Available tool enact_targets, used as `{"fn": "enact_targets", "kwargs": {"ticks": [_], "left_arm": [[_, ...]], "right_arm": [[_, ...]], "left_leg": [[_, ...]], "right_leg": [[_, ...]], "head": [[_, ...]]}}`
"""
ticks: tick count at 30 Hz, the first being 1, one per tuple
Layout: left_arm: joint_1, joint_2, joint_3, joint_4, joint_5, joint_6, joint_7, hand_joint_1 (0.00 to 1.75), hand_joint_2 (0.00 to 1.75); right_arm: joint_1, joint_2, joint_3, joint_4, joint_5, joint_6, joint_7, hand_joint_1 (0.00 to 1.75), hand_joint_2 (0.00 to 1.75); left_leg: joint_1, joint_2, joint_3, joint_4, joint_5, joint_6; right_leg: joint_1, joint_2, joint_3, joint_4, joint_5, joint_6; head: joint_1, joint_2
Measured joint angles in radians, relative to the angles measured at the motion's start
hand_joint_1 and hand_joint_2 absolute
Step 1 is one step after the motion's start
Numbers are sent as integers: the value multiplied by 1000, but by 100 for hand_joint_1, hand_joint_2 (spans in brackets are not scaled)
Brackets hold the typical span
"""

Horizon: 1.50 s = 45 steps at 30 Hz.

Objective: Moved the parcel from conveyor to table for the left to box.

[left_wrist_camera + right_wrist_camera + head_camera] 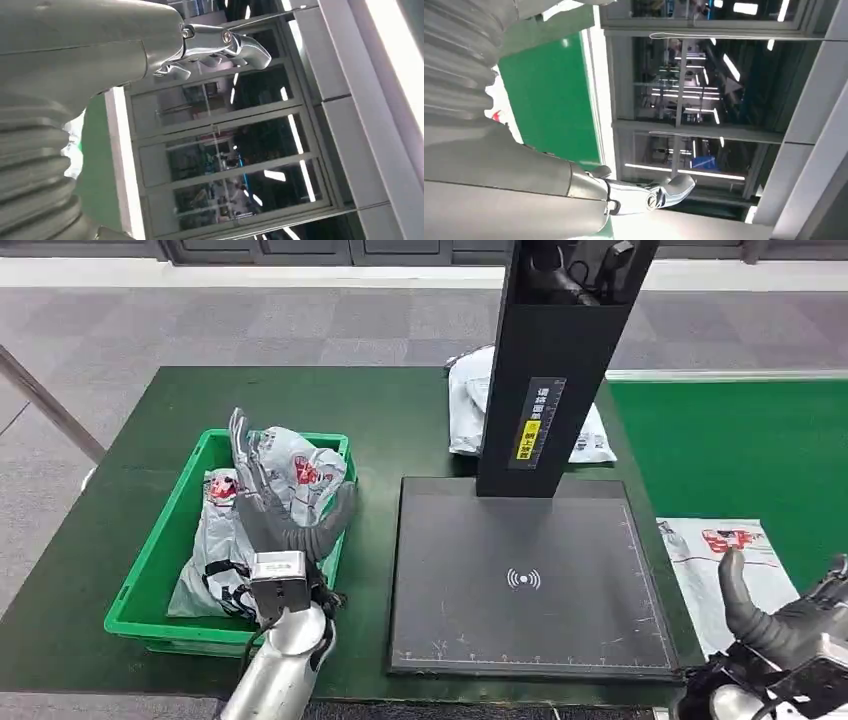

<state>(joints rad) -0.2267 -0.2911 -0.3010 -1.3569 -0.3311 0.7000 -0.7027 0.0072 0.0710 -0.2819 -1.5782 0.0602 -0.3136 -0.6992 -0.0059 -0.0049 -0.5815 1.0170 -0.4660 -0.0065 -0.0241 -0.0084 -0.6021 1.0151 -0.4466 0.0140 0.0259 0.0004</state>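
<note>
Currently the right hand point(790, 625) hovers spread and empty, directly over the parcel point(725, 575) on the conveyor point(740, 450), likely poised to grasp. Left hand point(275, 500), open and empty, moves above the green box point(160, 550).
</note>
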Motion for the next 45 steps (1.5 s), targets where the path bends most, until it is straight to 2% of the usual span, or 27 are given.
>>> {"fn": "enact_targets", "kwargs": {"ticks": [7,11,14,15,18,20,23,26,31,34,35,38,43,45], "left_arm": [[14,2,-6,8,-44,0,0,0,175],[26,12,-36,-6,12,0,0,0,175],[33,19,-66,-9,40,-3,0,0,175],[33,24,-78,-8,79,-35,6,0,175],[50,62,-165,-8,239,-257,30,0,175],[70,78,-223,-12,253,-304,22,0,175],[88,102,-280,-24,252,-342,11,0,175],[94,115,-311,-37,246,-357,11,0,175],[96,129,-331,-46,246,-361,12,0,175],[98,132,-334,-49,246,-385,18,0,175],[99,134,-334,-51,244,-393,19,0,175],[99,134,-334,-57,238,-408,19,0,175],[93,134,-340,-56,224,-412,18,0,175],[84,134,-341,-54,223,-413,18,0,175]], "right_arm": [[14,-6,0,-20,33,-34,0,0,175],[28,-35,15,-25,239,-222,0,0,175],[30,-50,26,-23,306,-282,1,0,175],[30,-53,26,-19,361,-309,23,0,175],[17,-60,-25,32,751,-364,149,0,175],[12,-90,-59,84,879,-353,208,0,175],[-24,-150,-118,200,939,-319,317,0,175],[-51,-198,-174,290,956,-313,327,0,175],[-66,-224,-205,358,971,-311,331,0,175],[-83,-248,-210,408,1029,-220,413,0,175],[-97,-264,-211,447,1033,-173,419,0,175],[-146,-304,-211,576,1057,-140,415,0,175],[-242,-336,-211,800,1103,-36,483,0,175],[-275,-341,-211,874,1097,7,469,0,175]], "left_leg": [[0,0,0,0,0,0],[0,-1,-1,0,0,0],[0,-1,-1,0,-1,0],[0,-1,-1,0,-1,0],[0,0,0,0,-1,0],[0,-1,-1,0,-1,0],[-1,-1,-1,1,-1,1],[-1,-1,-1,1,-2,2],[-1,0,-1,1,-2,2],[0,0,-1,0,-2,2],[0,0,-1,0,-2,2],[0,0,-1,1,-2,2],[-1,0,-1,1,-1,3],[-1,0,-1,1,-1,2]], "right_leg": [[0,0,0,0,0,0],[0,-1,0,0,0,0],[0,0,0,0,0,0],[0,0,0,0,0,0],[0,0,0,0,0,0],[0,0,0,0,0,1],[-1,0,0,0,0,1],[-1,-1,0,0,0,2],[-1,0,0,0,0,2],[0,0,0,0,0,1],[0,0,0,0,0,2],[0,1,0,0,0,2],[-1,1,0,0,1,3],[-1,1,0,0,1,3]], "head": [[0,0],[0,0],[0,0],[0,0],[-1,0],[0,0],[0,0],[0,0],[0,0],[0,0],[0,0],[0,0],[0,0],[0,0]]}}
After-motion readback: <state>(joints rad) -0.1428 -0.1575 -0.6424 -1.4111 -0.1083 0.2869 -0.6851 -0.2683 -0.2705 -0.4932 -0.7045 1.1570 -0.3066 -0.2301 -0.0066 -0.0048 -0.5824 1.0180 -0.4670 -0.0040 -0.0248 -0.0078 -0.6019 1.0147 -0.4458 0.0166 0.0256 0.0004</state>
